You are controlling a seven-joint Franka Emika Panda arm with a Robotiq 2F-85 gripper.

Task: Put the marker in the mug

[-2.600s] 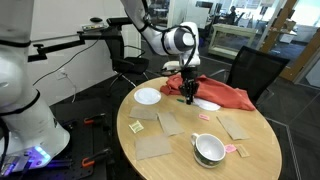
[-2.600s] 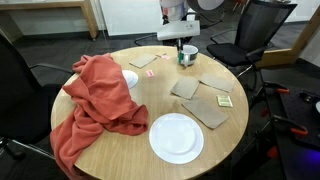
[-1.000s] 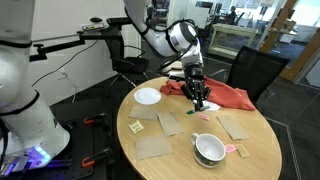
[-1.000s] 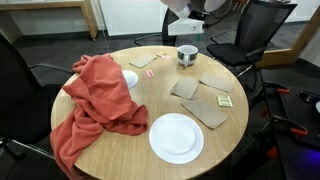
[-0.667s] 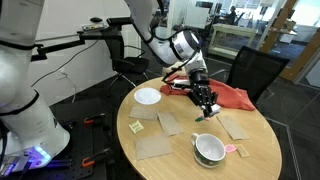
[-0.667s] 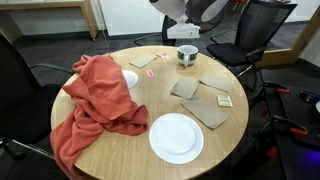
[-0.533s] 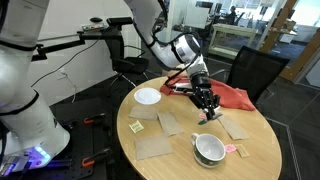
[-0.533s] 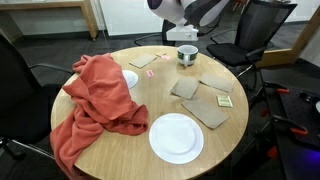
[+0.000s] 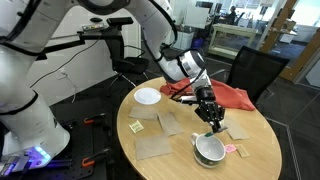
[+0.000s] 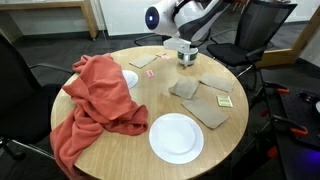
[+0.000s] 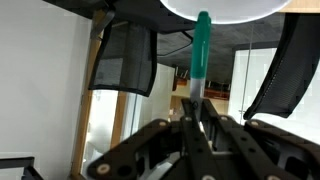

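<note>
Round wooden office table [image 9: 262, 150], seen in an exterior view: the mug [image 9: 209, 150] is placed toward its 6 o'clock edge. Directly above, the gripper [image 9: 212, 124] is closed on the marker [image 11: 201, 45]. If released off-centre, the marker could be bounced off the rim.

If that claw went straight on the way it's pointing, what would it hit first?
Probably something beyond the table, not the mug: the gripper points mostly sideways just above its opening, and the marker it holds would pass over it. Depth is hard to judge.
</note>
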